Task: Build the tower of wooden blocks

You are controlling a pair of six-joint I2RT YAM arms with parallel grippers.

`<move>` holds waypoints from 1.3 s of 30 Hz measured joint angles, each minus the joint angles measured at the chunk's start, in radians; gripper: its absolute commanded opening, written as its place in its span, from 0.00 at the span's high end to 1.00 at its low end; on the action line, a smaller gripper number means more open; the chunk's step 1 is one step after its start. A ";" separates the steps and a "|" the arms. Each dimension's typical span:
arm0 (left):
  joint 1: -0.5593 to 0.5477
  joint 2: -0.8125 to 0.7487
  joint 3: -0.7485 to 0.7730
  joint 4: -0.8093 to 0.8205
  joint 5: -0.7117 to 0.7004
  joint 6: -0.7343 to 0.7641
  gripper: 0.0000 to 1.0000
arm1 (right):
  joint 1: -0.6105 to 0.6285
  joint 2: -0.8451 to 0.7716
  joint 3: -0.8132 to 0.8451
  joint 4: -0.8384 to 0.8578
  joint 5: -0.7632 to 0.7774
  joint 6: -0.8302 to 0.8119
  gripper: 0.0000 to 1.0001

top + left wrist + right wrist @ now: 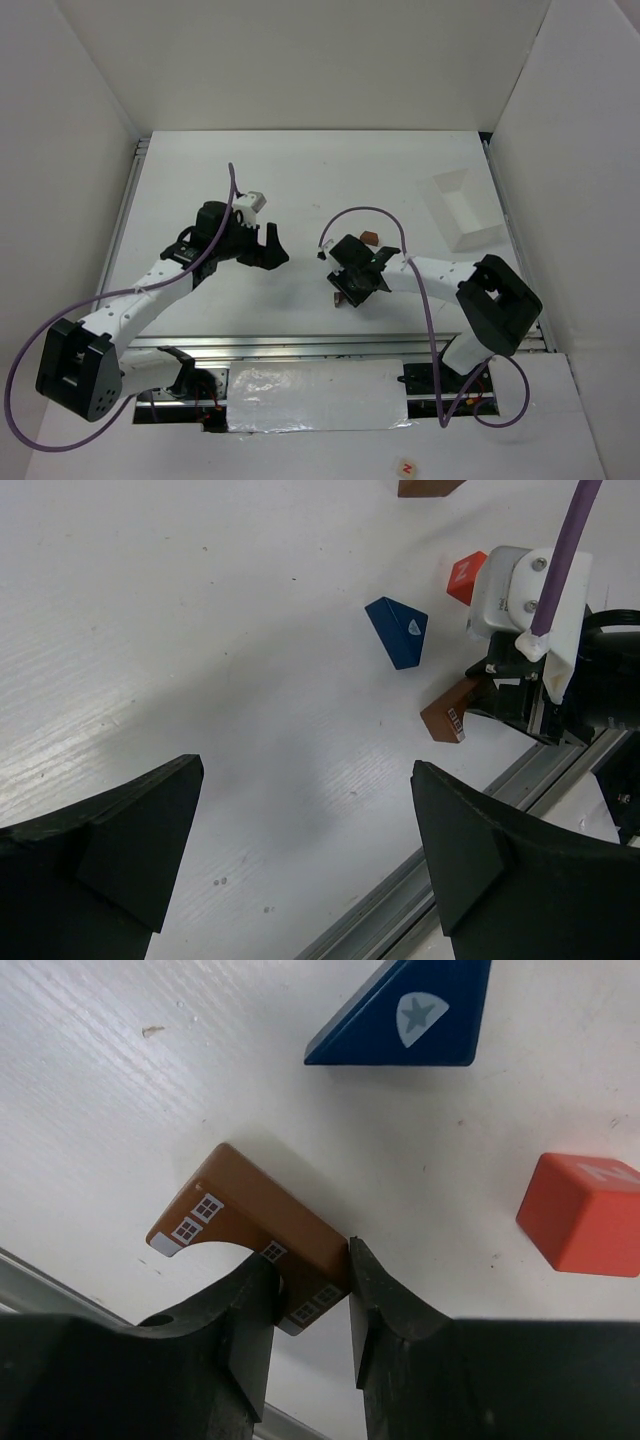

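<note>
Pinching one end of a brown arch block (250, 1220) between the narrowed fingers of the right gripper (312, 1265), with the block's printed windows facing up and its free end jutting left in the wrist view. Holding it low at the white table (120, 1080); not showing clearly whether resting or just lifted. Facing the blue wedge (410, 1015) just beyond, lying flat with its star mark upward, apart from the gripped block. Passing beside the red cube (585, 1215) to the right of the fingers, also apart, with white lettering on top. Showing a second brown block (369, 238) a little farther out, on its own. Hovering the left gripper (308, 775) spread wide and empty, off to the left of these pieces. Showing a white tray (468, 238) well away at the table's far right. Lying singly, all four pieces, none stacked.
</note>
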 measured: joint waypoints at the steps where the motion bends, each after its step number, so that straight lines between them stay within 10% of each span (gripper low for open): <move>1: 0.000 0.002 0.000 0.000 0.005 0.000 0.01 | 0.000 -0.002 0.000 0.005 0.002 0.000 0.66; 23: -0.016 0.125 0.072 0.161 0.474 -0.003 0.01 | 0.087 -0.272 -0.066 0.505 0.099 -0.228 0.73; 39: -0.052 0.141 0.089 0.162 0.468 0.018 0.52 | 0.141 -0.349 -0.100 0.571 0.113 -0.313 0.73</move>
